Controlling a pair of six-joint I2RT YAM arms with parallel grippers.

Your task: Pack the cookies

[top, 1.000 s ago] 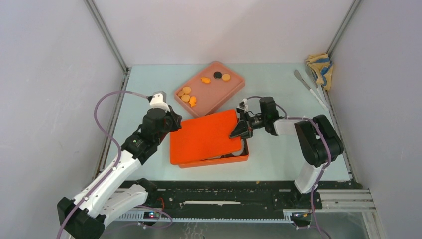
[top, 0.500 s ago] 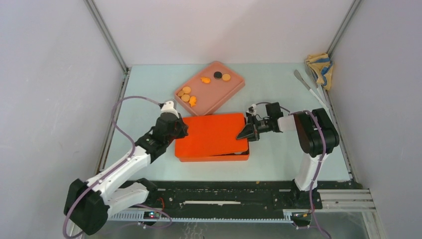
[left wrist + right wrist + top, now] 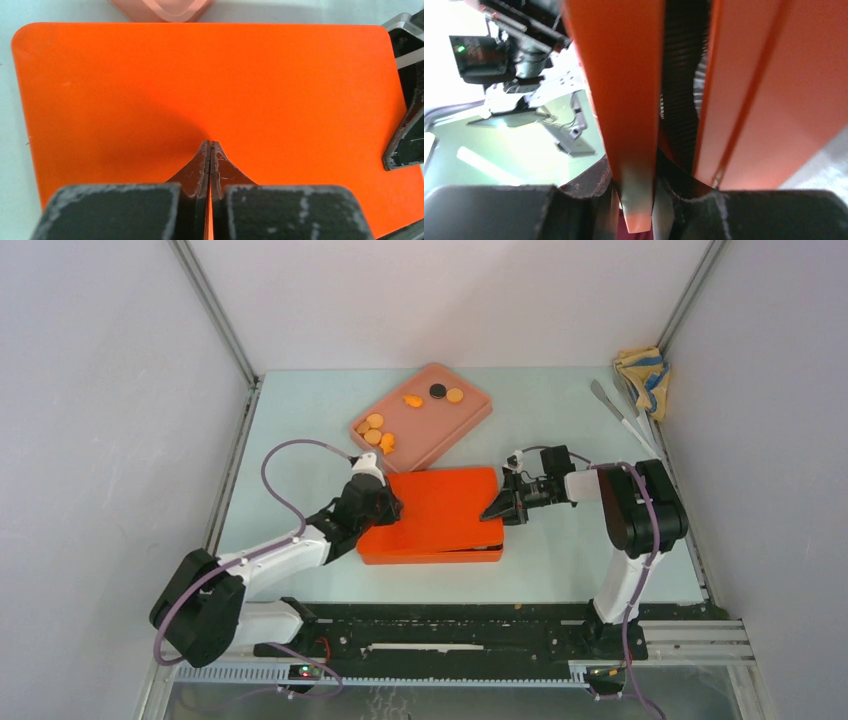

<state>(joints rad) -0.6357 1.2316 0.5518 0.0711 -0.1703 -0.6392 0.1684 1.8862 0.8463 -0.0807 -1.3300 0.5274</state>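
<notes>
On a pale green table [image 3: 560, 430] between grey walls, near the middle of its far edge, a pink tray [image 3: 440, 435] with the cookies [image 3: 374, 421] loose on it: flat little discs, mostly orange in two clusters, plus one black cookie [image 3: 437, 391]. Not packed, by the look of it. Just nearward, an orange lid [image 3: 440, 505] laid over an orange box [image 3: 430, 556], contents hidden from above. Left gripper [image 3: 210, 150] fully closed, empty, tips pressing the lid top. Right gripper [image 3: 497, 510] clamped on the lid's right edge. Probably left to do: pressing the lid shut and letting go.
</notes>
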